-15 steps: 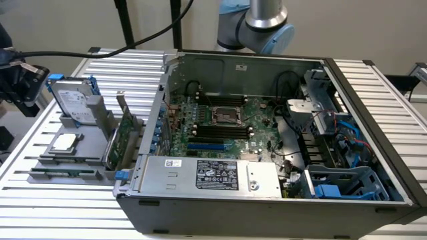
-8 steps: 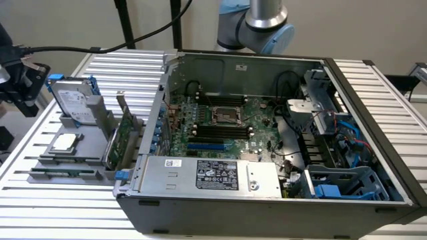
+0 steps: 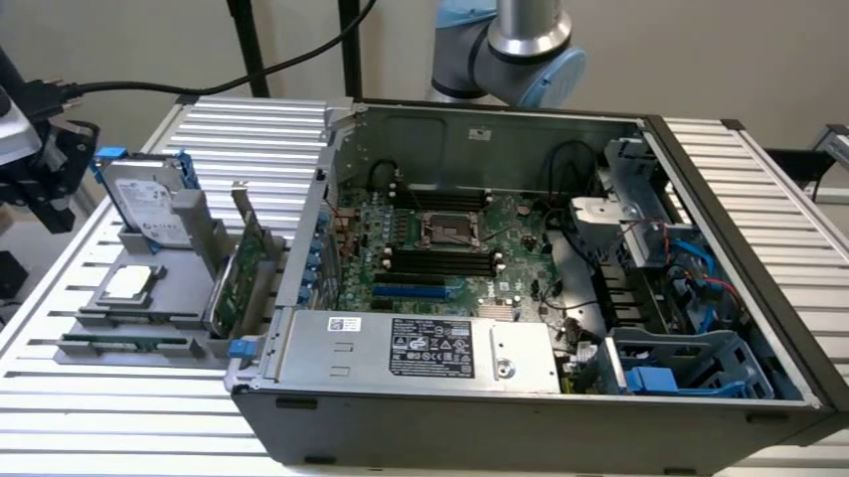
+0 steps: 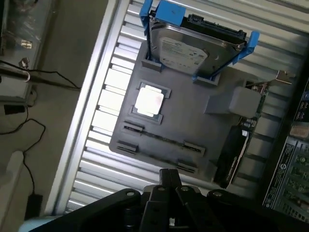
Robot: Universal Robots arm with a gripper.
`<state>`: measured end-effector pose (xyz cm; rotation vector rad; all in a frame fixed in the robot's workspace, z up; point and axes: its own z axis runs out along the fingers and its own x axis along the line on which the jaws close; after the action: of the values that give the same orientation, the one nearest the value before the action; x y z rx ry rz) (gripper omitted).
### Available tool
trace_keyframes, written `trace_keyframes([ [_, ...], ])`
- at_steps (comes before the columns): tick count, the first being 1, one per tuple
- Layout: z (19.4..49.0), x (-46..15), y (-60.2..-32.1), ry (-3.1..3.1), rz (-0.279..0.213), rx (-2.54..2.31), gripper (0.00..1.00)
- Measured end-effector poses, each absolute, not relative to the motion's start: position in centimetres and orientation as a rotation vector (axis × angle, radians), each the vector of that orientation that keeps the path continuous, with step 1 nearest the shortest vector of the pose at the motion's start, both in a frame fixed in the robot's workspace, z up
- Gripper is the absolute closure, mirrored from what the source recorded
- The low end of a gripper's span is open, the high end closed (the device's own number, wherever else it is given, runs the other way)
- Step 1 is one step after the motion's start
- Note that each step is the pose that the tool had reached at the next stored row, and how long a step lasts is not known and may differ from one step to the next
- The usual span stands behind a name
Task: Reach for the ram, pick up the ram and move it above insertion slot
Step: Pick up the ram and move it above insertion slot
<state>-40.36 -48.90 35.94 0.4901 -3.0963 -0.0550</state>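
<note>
The ram (image 3: 122, 345) lies flat along the near edge of the grey holder (image 3: 99, 308) on the exterior view's left, a thin green stick. In the wrist view the ram (image 4: 161, 138) is a thin dark strip across the grey holder (image 4: 193, 121), held by small clips at its ends. My gripper (image 4: 167, 176) hangs well above the holder, its black tip just short of the ram, touching nothing. The black memory slots (image 3: 438, 261) run beside the processor socket (image 3: 448, 229) on the motherboard inside the open computer case (image 3: 531, 417). The arm's elbow (image 3: 524, 45) shows behind the case.
On the holder stand a hard drive in a blue frame (image 4: 193, 46), a processor chip (image 4: 148, 100) and an upright expansion card with a metal bracket (image 3: 239, 273). The silver power supply (image 3: 412, 348) fills the case's near side. Ribbed metal table (image 3: 133, 417), cables at left (image 4: 29, 77).
</note>
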Motion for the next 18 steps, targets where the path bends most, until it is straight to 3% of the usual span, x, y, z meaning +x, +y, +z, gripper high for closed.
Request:
trace_keyframes([
  [18, 35.93, -40.36, -48.9, -2.97, -0.053, 0.987, 0.89],
])
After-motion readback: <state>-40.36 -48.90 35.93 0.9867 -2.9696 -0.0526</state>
